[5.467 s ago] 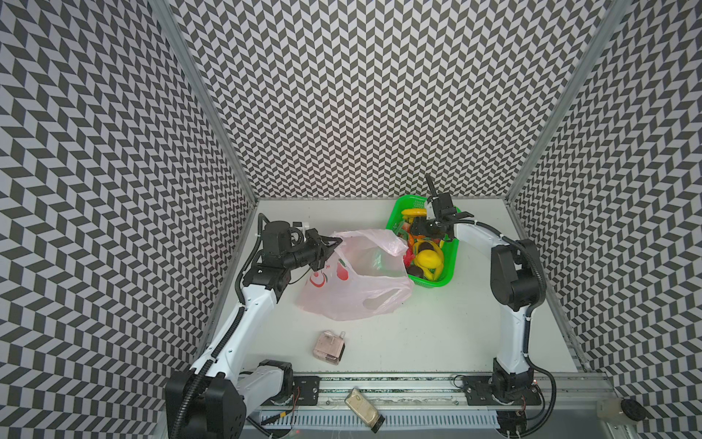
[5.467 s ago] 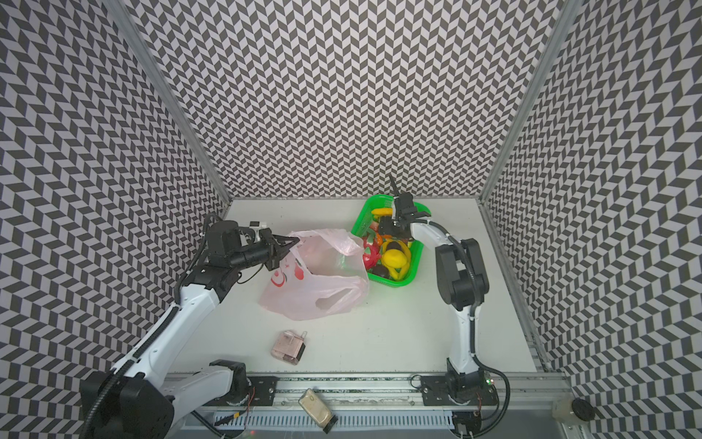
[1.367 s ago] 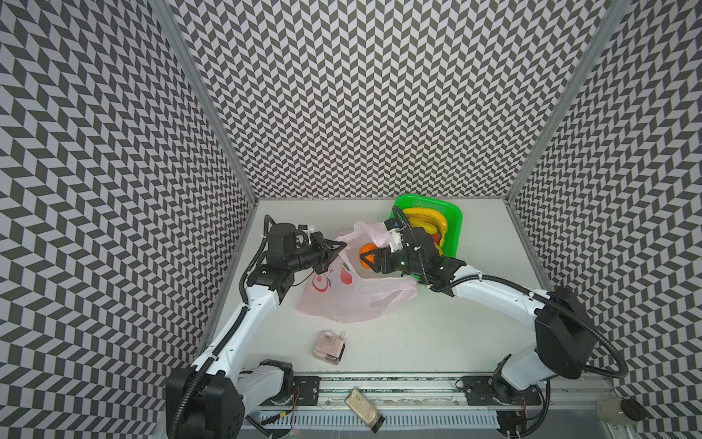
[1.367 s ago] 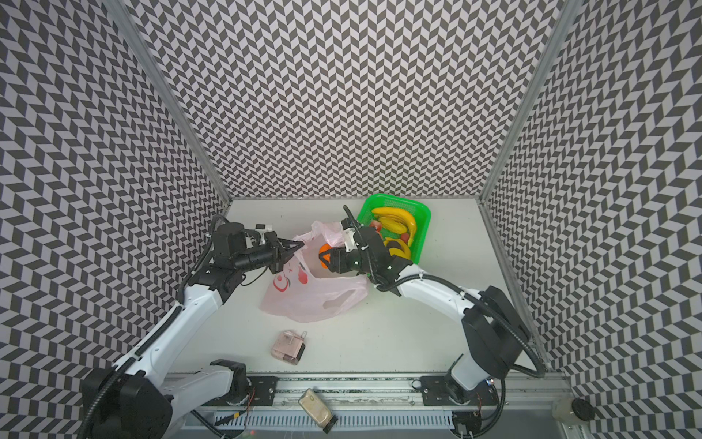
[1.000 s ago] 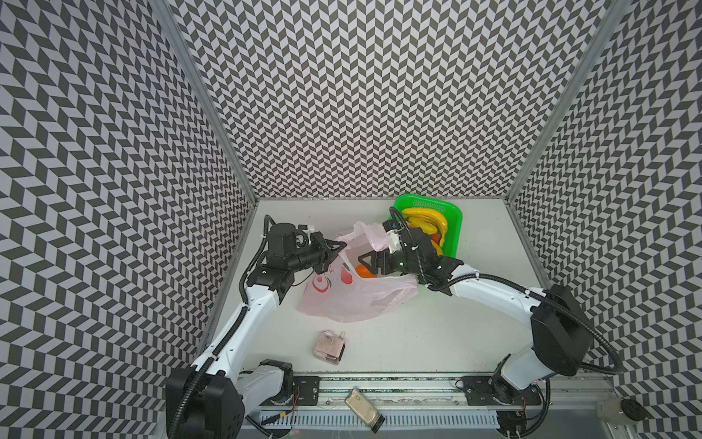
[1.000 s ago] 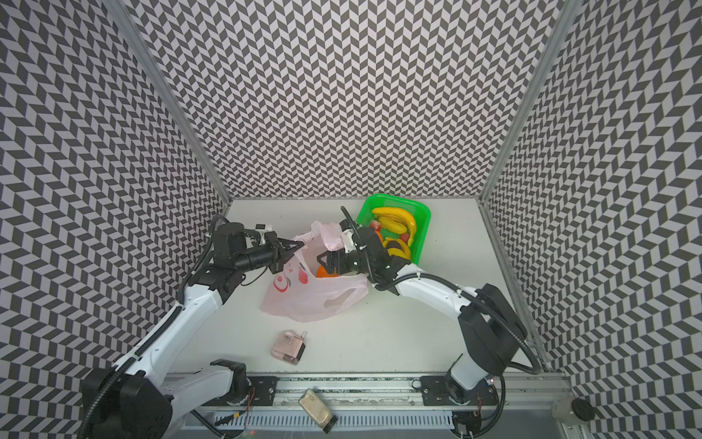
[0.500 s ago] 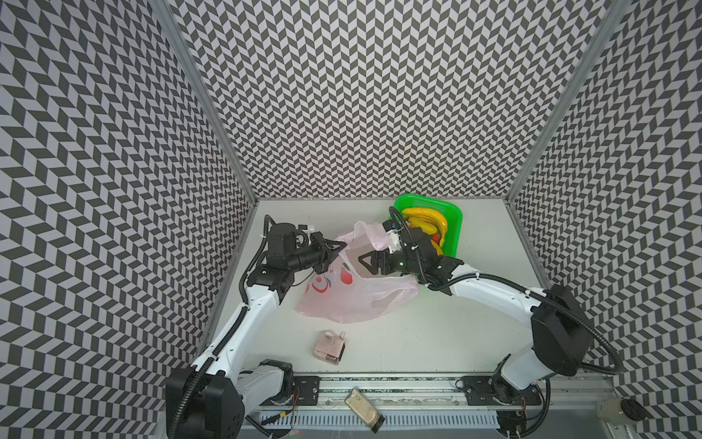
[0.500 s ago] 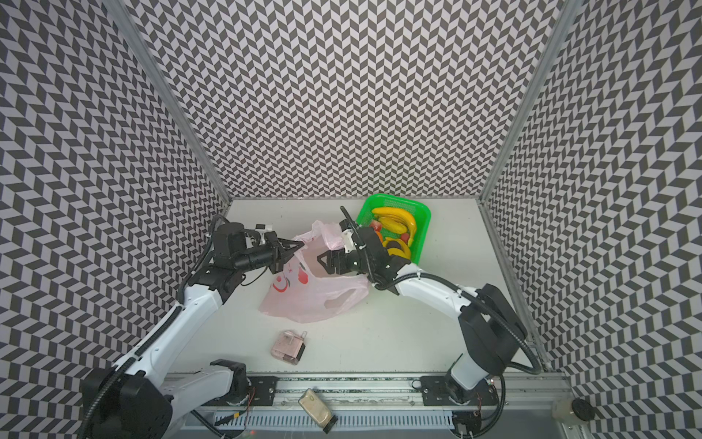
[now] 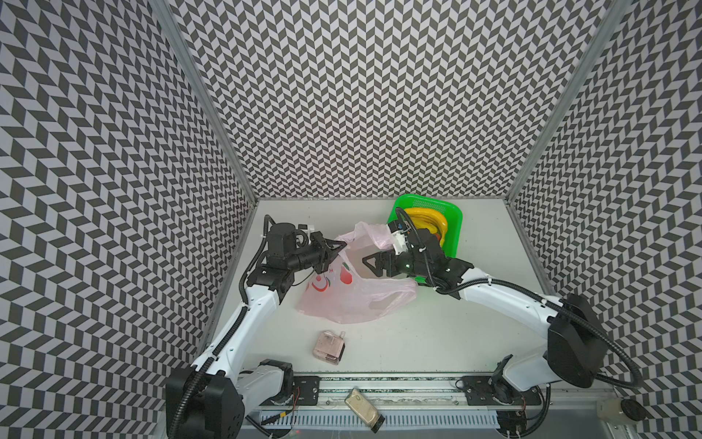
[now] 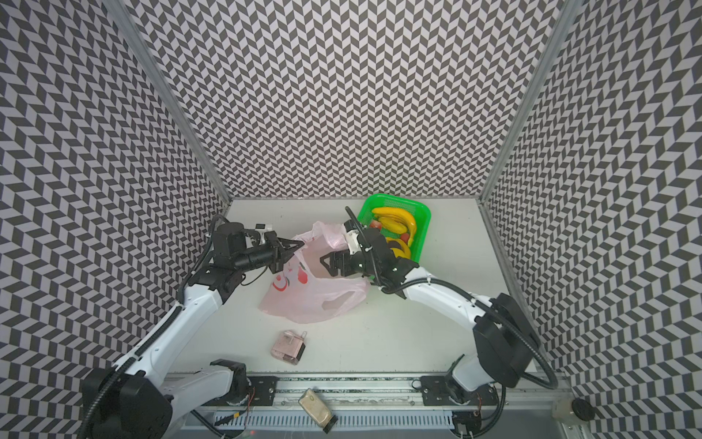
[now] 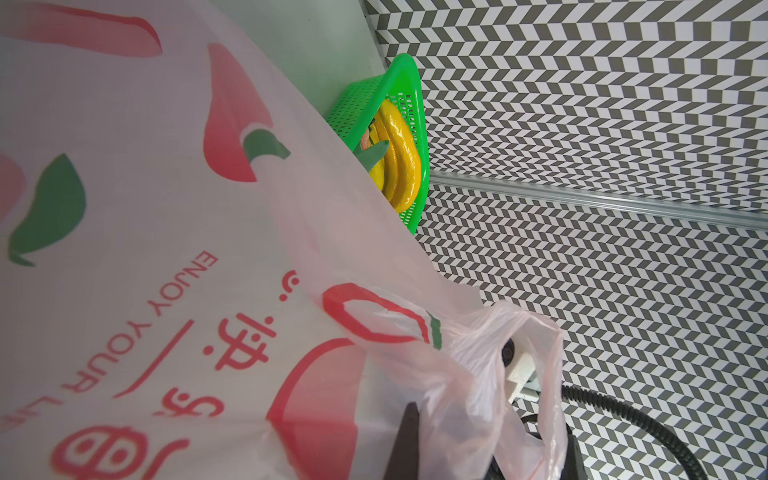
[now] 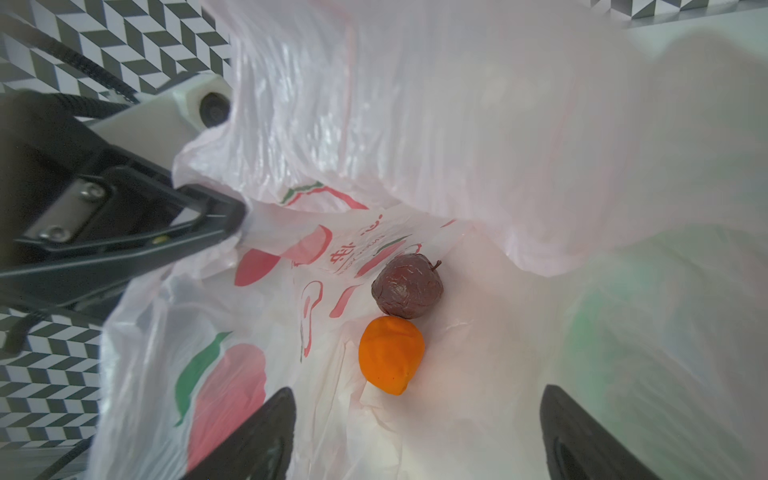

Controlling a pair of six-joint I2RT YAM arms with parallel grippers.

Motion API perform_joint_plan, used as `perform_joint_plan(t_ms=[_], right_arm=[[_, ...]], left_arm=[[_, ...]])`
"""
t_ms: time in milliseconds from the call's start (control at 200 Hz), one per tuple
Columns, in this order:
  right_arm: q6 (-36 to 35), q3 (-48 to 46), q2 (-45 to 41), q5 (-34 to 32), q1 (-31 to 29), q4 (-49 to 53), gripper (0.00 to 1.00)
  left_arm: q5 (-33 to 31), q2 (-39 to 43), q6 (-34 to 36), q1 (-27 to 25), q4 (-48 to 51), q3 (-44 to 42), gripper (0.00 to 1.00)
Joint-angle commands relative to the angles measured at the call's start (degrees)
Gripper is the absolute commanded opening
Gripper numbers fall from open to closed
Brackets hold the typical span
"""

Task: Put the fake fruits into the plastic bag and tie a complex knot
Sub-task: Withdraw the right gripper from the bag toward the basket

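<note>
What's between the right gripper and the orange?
Nothing: in the right wrist view the orange lies uncovered on the bag film, ahead of the open right gripper.

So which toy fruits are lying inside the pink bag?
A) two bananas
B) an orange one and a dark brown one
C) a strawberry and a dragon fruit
B: the right wrist view looks into the plastic bag, where the orange lies beside the dark brown round fruit; the bananas sit in the green basket.
</note>
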State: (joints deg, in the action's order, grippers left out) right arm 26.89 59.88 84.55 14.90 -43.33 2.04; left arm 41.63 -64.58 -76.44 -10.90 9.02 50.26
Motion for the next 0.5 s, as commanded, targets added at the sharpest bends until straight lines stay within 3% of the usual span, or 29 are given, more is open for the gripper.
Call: perform_joint_plan(t_ms=[0, 215, 496], right_arm=[[-0.9, -2.3, -3.8, -0.5, 0.0, 0.8, 0.94], [-0.1, -8.5, -10.7, -2.6, 0.4, 3.2, 1.0], [-0.9, -14.0, -21.2, -8.7, 1.3, 7.9, 0.99]], left_arm=[[0.1, 0.7, -0.9, -0.2, -1.9, -0.5, 0.0], [0.2, 0.4, -1.5, -0.1, -3.2, -1.4, 0.0], [0.4, -0.2, -1.4, 0.0, -3.5, -1.4, 0.0]])
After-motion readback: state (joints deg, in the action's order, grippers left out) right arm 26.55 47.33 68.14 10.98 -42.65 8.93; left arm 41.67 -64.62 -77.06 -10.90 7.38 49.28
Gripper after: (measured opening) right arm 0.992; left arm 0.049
